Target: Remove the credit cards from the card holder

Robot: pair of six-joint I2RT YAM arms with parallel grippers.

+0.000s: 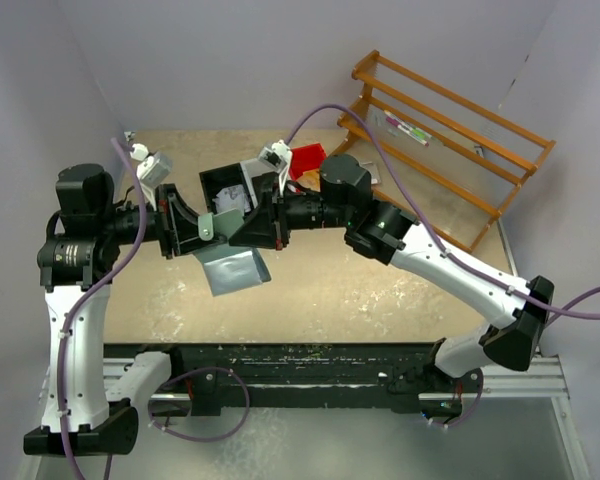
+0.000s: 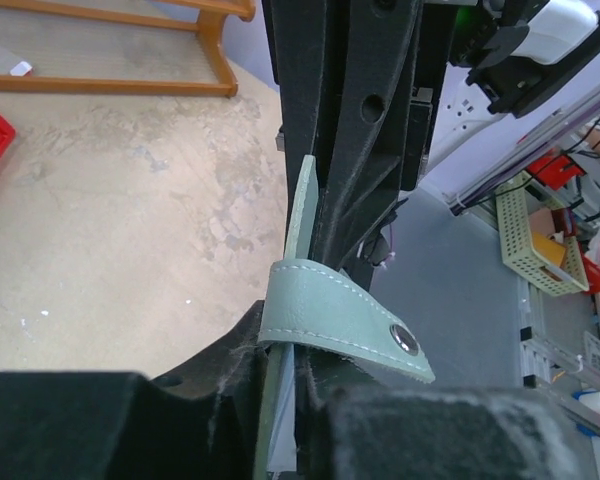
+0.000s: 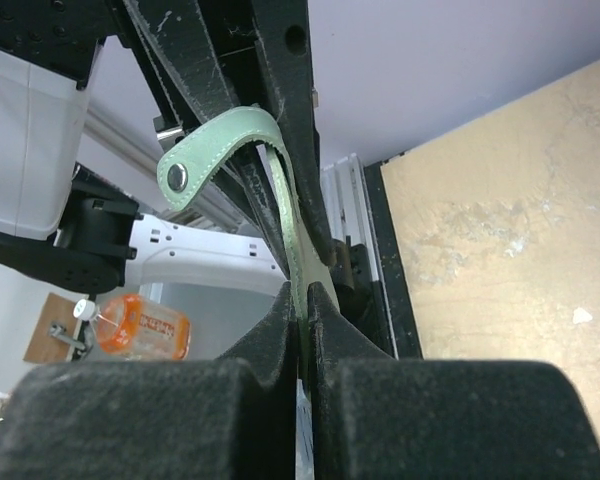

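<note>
**Fig. 1. Holder held between both arms above the table: hazards**

The holder [image 2: 298, 225] is held edge-on in mid-air, between the two wrists and clear of the table [image 1: 380, 290]. The right gripper [image 3: 302, 310] is clamped flat on the thin mint cover. The left gripper [image 2: 285, 370] stands narrow around the same cover from the opposite side, with a small gap still showing, so it is closing but not yet gripping. The snap tab [image 2: 340, 315] curls free beside the left fingers. A grey flap [image 1: 235, 270] of the holder hangs loose beneath the grippers. No card shows in any view.

Likely hazards:
- (a) Both grippers sit on one thin edge, so drawing the arms apart may let the cover slide out of the left fingers and leave the holder swinging from the right.
- (b) The tab may catch on a finger as either arm moves and jerk the holder.
- (c) With the flap hanging open and downward, cards could slip out unguided and fall to the table or past its near edge.
- (d) Neither gripper is free to draw a card, and the whole weight is trusted to a single narrow hold.
</note>
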